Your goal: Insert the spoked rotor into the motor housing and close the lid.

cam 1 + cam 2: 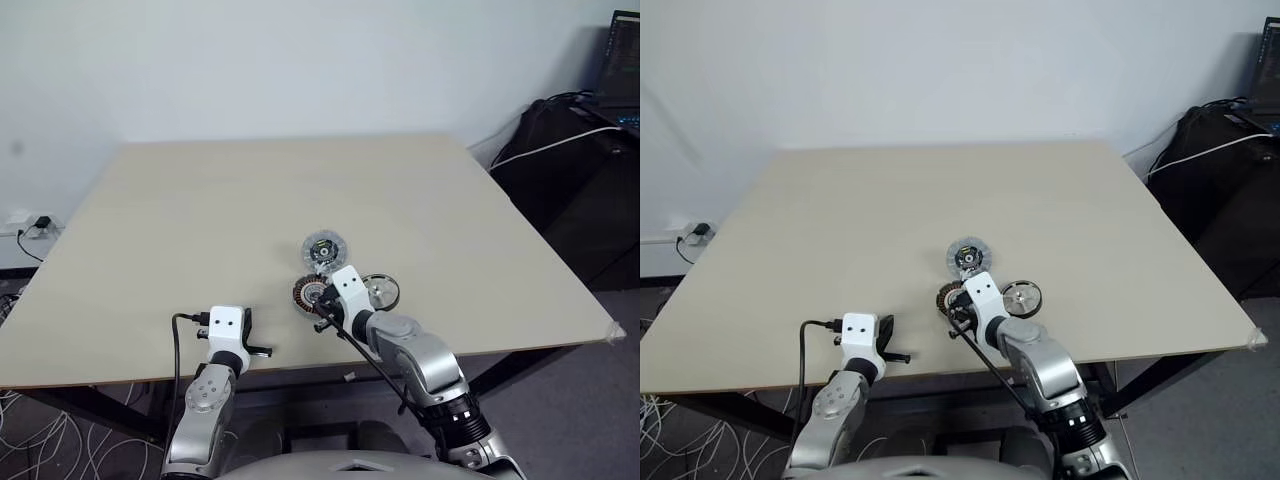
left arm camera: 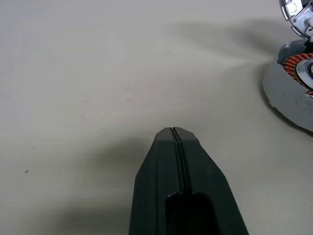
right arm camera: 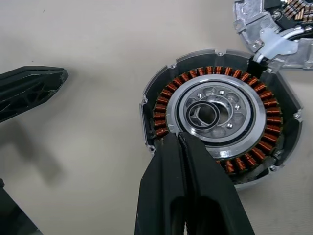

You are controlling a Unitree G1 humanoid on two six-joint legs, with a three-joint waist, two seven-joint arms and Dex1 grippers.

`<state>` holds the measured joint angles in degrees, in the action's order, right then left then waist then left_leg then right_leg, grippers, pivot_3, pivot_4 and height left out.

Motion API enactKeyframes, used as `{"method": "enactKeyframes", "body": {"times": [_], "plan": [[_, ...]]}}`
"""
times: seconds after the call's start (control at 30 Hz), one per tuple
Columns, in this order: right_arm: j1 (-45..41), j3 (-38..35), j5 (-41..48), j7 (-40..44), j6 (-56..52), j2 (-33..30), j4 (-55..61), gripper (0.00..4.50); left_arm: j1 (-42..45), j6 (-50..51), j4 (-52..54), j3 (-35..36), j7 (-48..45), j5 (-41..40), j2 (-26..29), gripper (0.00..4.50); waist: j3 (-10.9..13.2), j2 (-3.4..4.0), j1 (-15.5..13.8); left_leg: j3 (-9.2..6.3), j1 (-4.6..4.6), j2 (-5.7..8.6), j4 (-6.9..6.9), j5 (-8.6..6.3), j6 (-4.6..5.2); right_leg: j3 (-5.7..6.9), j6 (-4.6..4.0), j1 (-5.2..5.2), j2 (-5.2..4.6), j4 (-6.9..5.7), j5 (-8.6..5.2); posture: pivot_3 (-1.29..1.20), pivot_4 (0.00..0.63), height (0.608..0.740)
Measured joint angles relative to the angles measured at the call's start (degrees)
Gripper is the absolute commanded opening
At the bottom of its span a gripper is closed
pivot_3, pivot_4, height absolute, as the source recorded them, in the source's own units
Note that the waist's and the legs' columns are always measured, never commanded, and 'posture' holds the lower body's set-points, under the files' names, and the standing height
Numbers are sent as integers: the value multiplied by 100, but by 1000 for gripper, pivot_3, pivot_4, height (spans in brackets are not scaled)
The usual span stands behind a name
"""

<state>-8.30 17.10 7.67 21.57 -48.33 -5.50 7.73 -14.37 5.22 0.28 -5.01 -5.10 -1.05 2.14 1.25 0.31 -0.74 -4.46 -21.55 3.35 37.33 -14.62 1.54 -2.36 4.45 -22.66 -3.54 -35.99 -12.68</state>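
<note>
Left gripper (image 1: 262,352) pressed together, idle near table edge. Right gripper (image 3: 182,138) pressed together, empty, over motor housing (image 3: 215,113) rim. Spoked rotor (image 1: 381,291) just right; lid (image 1: 324,247) beyond. Should reopen, fetch rotor, seat it centred.

White wrist blocks, silver-grey forearms, black cables, and a tapered black left claw (image 2: 176,134).

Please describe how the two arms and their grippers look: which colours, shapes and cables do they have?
Both arms are silver-grey metal with rounded joint housings. Each wrist carries a white, boxy block with two small dark dots on top. The left gripper and right gripper each have two black, tapering fingers. A black cable loops from the left wrist block along the arm; another runs along the right forearm, which ends in a black ribbed collar.
</note>
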Motion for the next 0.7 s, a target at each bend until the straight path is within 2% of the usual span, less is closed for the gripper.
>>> {"method": "enactKeyframes", "body": {"times": [0.7], "plan": [[-395,-9,-2,-48,70,173,-573,46,32,-16,-17,-5,-3,-3,-60,0,1,2,13,0,-1,0,-4,0,0,0,0,-4,0,0,0,0,0,740]]}}
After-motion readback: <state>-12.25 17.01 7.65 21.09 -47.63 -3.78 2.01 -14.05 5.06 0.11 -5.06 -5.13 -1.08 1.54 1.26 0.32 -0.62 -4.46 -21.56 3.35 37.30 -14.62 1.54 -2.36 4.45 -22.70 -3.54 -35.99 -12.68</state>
